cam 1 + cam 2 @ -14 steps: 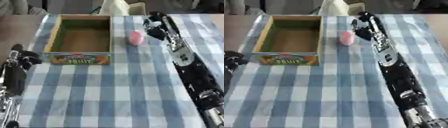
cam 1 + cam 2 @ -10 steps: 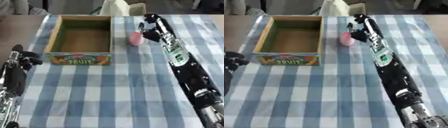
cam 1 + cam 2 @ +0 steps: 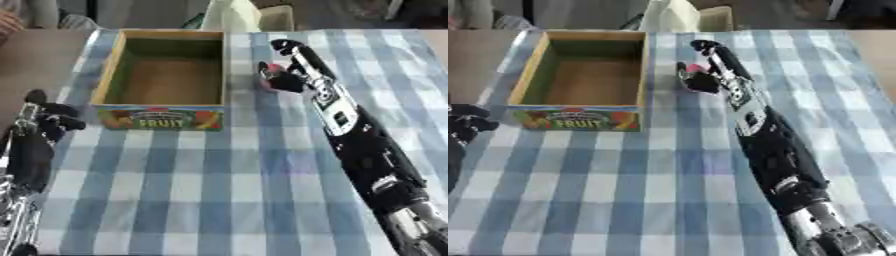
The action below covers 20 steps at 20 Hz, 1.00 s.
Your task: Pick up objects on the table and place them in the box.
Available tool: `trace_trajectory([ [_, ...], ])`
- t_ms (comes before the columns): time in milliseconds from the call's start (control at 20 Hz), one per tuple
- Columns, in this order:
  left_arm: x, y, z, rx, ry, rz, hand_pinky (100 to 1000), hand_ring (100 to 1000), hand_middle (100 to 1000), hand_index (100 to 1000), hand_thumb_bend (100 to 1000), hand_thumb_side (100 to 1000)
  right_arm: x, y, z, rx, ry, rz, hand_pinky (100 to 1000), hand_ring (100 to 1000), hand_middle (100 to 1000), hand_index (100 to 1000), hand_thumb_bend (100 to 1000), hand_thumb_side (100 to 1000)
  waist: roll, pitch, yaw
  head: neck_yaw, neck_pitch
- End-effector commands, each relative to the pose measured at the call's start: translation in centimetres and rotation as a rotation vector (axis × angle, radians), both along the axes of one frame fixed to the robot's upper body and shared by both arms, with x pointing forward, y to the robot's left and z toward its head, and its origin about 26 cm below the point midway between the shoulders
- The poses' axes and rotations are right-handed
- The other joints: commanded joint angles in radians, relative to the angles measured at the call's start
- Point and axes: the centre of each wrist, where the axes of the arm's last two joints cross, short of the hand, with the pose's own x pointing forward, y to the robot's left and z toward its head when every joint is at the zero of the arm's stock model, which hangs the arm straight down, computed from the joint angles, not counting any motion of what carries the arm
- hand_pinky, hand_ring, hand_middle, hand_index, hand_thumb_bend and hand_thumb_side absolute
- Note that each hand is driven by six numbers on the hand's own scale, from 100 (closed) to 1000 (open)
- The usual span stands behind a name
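Note:
A small pink object (image 3: 272,70) sits on the checked cloth just right of the wooden box (image 3: 109,76), which reads FRUIT on its front and holds nothing. My right hand (image 3: 283,79) is open at the pink object, hiding most of it; the black arm stretches back to the lower right. My left hand (image 3: 51,117) rests near the left edge beside the box's front corner, fingers curled on nothing.
The blue-and-white checked tablecloth (image 3: 219,190) covers the table. A pale bag-like item (image 3: 234,15) and a light container (image 3: 276,17) stand beyond the far edge. Bare brown table (image 3: 39,60) lies left of the cloth.
My right hand has moved left onto the pink object and its fingers have opened wider. The left hand has stayed put.

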Motion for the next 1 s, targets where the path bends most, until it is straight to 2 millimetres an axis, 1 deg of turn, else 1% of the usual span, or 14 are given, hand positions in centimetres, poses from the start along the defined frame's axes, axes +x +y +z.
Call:
trace_trajectory([
  [50, 0.0, -0.1, 0.6, 0.011, -0.023, -0.009, 698, 503, 517, 549, 162, 847, 0.4, 0.1, 1.0, -0.041, -0.012, -0.009, 640, 911, 862, 929, 226, 481, 0.001, -0.015, 0.003, -0.003, -0.006],
  [200, 0.0, 0.0, 0.6, 0.011, -0.024, -0.008, 698, 503, 516, 549, 162, 847, 0.4, 0.0, 0.5, -0.09, 0.01, -0.023, 648, 919, 868, 934, 248, 500, 0.0, -0.014, 0.005, -0.002, -0.005],
  [400, 0.0, 0.0, 0.7, 0.011, -0.024, -0.007, 699, 504, 517, 549, 164, 848, 0.4, -0.3, 0.3, -0.143, 0.035, -0.035, 649, 916, 865, 932, 260, 501, -0.001, -0.013, 0.004, 0.001, -0.004],
  [600, 0.0, 0.0, 0.7, 0.012, -0.024, -0.007, 699, 504, 517, 549, 164, 848, 0.4, -0.8, 0.2, -0.173, 0.047, -0.059, 643, 908, 856, 922, 250, 466, -0.002, -0.013, 0.001, 0.004, -0.003],
  [650, 0.0, 0.0, 0.7, 0.012, -0.024, -0.007, 699, 505, 517, 549, 164, 848, 0.4, -0.9, 0.1, -0.177, 0.049, -0.065, 640, 903, 847, 917, 230, 432, -0.002, -0.013, 0.001, 0.005, -0.002],
  [700, 0.0, 0.0, 0.7, 0.012, -0.024, -0.007, 699, 505, 517, 549, 163, 848, 0.4, -1.0, 0.1, -0.181, 0.05, -0.072, 638, 902, 844, 915, 222, 416, -0.002, -0.013, 0.001, 0.005, -0.002],
  [750, 0.0, 0.0, 0.7, 0.011, -0.024, -0.007, 699, 505, 517, 549, 163, 848, 0.4, -1.0, 0.0, -0.183, 0.051, -0.079, 633, 894, 830, 907, 175, 342, -0.002, -0.012, 0.001, 0.005, -0.001],
  [800, 0.0, 0.0, 0.7, 0.011, -0.024, -0.007, 699, 505, 517, 549, 163, 848, 0.4, -1.1, 0.0, -0.184, 0.051, -0.086, 632, 892, 827, 906, 167, 327, -0.001, -0.012, 0.001, 0.006, -0.001],
  [850, 0.0, 0.0, 0.7, 0.011, -0.024, -0.007, 699, 505, 517, 549, 163, 848, 0.4, -1.2, 0.0, -0.183, 0.051, -0.093, 622, 873, 805, 895, 115, 251, -0.001, -0.012, 0.001, 0.006, -0.001],
  [900, 0.0, 0.0, 0.7, 0.012, -0.024, -0.006, 699, 505, 517, 549, 162, 848, 0.4, -1.2, -0.1, -0.182, 0.05, -0.099, 614, 861, 792, 886, 100, 201, 0.0, -0.012, 0.001, 0.007, -0.001],
  [950, 0.0, 0.0, 0.7, 0.011, -0.024, -0.006, 699, 505, 517, 549, 163, 848, 0.3, -1.3, -0.1, -0.179, 0.046, -0.106, 593, 835, 766, 863, 100, 100, 0.0, -0.012, 0.001, 0.007, -0.001],
  [1000, 0.0, 0.0, 0.6, 0.011, -0.024, -0.006, 699, 505, 517, 549, 163, 848, 0.3, -1.3, 0.0, -0.176, 0.039, -0.114, 583, 822, 752, 850, 100, 100, 0.0, -0.012, 0.0, 0.008, -0.001],
])
